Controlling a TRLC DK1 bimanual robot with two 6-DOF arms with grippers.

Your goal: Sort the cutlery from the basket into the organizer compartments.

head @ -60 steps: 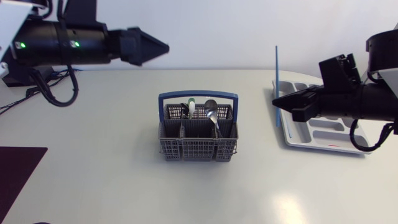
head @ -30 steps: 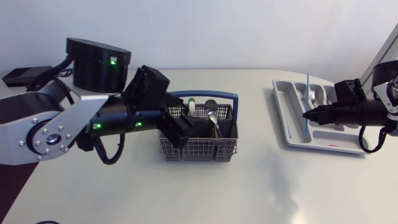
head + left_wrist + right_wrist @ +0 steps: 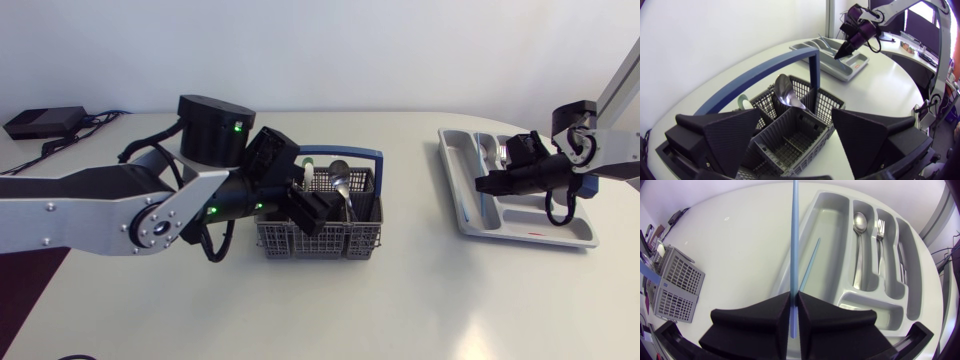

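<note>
Movement noted: across 1 second the left arm has come down to the basket [image 3: 318, 240] from above, and the right arm has carried its blue stick [image 3: 794, 240] from the counter beside the organizer [image 3: 520, 238] to a place over it.

Left gripper [image 3: 802, 135]: fingers spread wide, holding nothing, poised over the basket with the front compartments under and between them. Ahead of the fingers stands a metal spoon [image 3: 785, 92], bowl upward, in a rear compartment beneath the blue handle [image 3: 812, 65]. Beside the spoon is a white item with a green tip [image 3: 744, 102].

Right gripper [image 3: 794, 297]: fingers pressed together on the blue stick, gripping it partway along; most of it runs straight ahead of the fingers over the organizer's long compartment. A 2nd blue stick [image 3: 810, 265] already lies in that compartment, just beside the held one. Further off to the side, a spoon [image 3: 859, 235] and a fork [image 3: 879, 235] lie in separate slots.

Assessment: the stick appears thin, light, stiff and smooth. Gripped partway along it may pivot between the fingers, so it is best lowered level before release. The basket spoon is judged rigid and slippery; the neck just below the bowl looks the most accessible hold, as the handle is buried in the mesh
</note>
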